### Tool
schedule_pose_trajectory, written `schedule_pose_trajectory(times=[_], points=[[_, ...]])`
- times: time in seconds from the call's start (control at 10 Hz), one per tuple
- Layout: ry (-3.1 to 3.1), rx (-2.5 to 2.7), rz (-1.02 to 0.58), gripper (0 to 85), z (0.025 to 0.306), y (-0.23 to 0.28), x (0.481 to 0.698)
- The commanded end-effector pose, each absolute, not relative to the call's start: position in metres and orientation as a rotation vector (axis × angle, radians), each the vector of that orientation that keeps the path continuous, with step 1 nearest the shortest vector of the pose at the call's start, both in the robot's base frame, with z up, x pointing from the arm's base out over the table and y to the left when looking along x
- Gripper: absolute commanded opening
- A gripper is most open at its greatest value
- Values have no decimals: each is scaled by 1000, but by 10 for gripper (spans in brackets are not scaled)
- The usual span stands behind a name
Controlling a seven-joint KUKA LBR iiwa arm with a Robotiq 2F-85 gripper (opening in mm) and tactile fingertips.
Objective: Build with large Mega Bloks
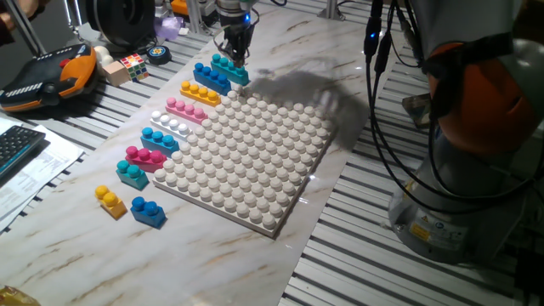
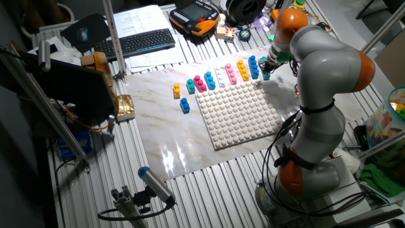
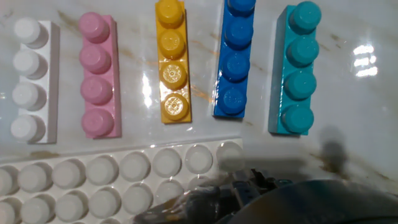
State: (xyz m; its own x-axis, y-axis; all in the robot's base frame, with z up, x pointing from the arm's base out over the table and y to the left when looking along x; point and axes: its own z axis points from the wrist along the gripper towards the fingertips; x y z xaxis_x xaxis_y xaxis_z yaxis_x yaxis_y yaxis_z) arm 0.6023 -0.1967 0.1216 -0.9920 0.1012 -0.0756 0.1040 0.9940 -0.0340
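The gripper (image 1: 235, 56) hangs over the teal brick (image 1: 229, 67) at the far end of the row on the table (image 1: 76, 234), beside the studded baseplate (image 1: 246, 157). This looks like the picking step: next, descend squarely and close on that brick. Whether the fingers are open or closed cannot be told.

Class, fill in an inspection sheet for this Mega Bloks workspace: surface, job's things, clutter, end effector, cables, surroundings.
Surface: marble-look board on a slatted table.
Job's things: white studded baseplate; loose bricks lined along its edge: teal four-stud, blue four-stud, yellow four-stud, pink, white, more blue, magenta and teal ones, then a yellow two-stud and blue two-stud apart from the row.
Clutter: puzzle cube, pendant, keyboard, papers.
End effector: over the teal four-stud; jaw state unclear.
Cables: black cables hang beside the arm base.
Surroundings: aluminium frames, camera mount.
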Motion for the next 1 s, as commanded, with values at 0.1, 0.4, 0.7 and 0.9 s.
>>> schedule_pose_trajectory(times=[0.1, 0.4, 0.7, 0.9], points=[[3065, 148, -53, 27, 119, -207, 608], [3066, 134, -44, 113, 112, -221, 615], [3051, 136, -29, 370, 108, -229, 625], [3050, 127, -17, 457, 105, -234, 634]])
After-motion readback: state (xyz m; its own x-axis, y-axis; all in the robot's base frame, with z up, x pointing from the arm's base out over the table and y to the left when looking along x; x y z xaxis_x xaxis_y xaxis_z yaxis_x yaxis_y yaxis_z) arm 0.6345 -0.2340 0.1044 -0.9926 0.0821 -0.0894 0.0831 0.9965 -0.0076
